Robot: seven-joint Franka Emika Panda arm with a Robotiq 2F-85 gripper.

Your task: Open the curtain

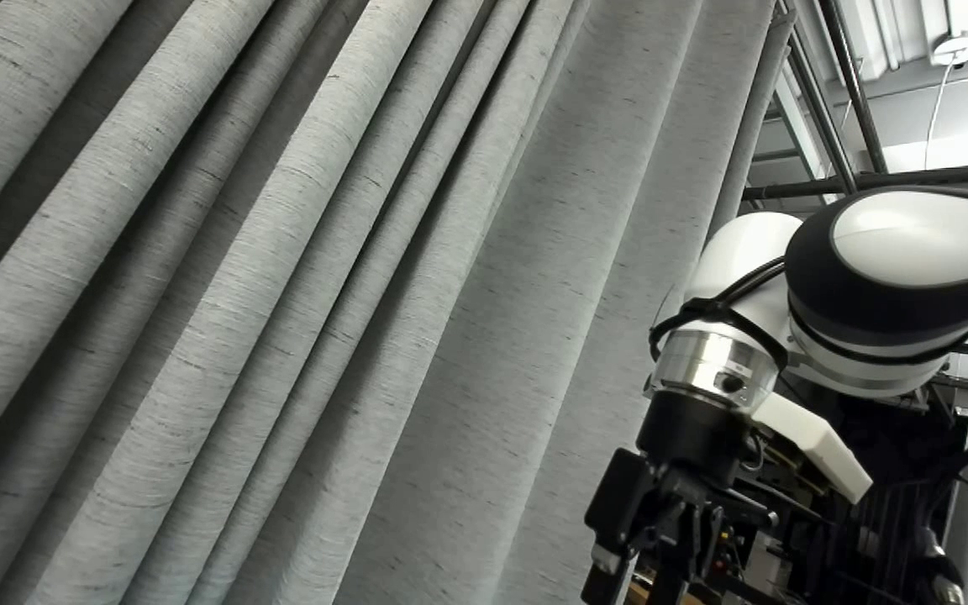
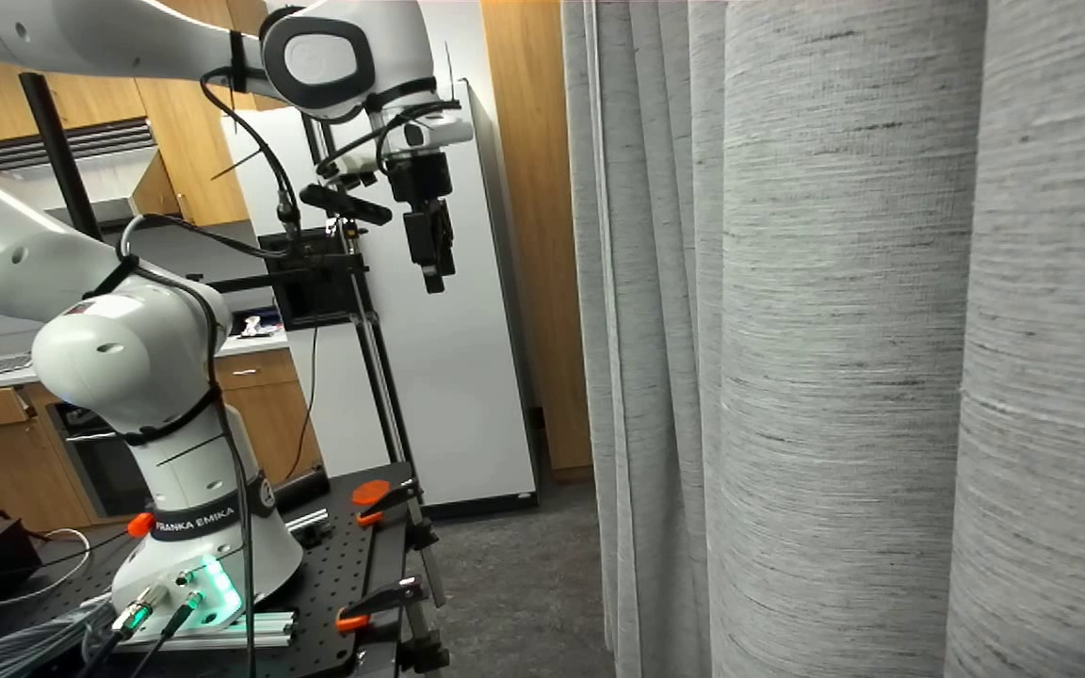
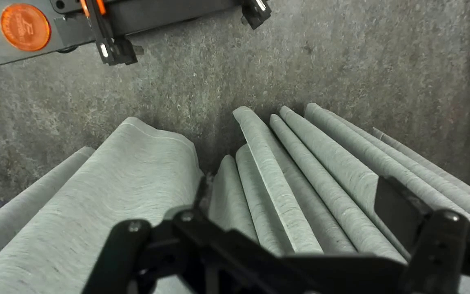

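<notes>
The curtain [image 1: 534, 252] is light grey and woven, with deep vertical pleats. It also fills the right side in an exterior view [image 2: 844, 330]. In the wrist view the curtain [image 3: 276, 175] hangs down to the floor in bunched folds, with a dark gap between a broad fold at left and narrower pleats at right. My gripper [image 1: 635, 580] points down; its tips are cut off by the frame edge there. In an exterior view the gripper [image 2: 434, 278] appears left of the curtain's edge. In the wrist view its fingers [image 3: 300, 200] are wide apart, with pleats showing between them; contact cannot be told.
A black table [image 2: 345, 556] with orange clamps carries the robot base [image 2: 203, 565]. The table corner with an orange disc [image 3: 25, 27] shows in the wrist view. A white fridge [image 2: 448, 377] and wooden panel [image 2: 542, 282] stand behind. Grey floor [image 3: 341, 61] lies between table and curtain.
</notes>
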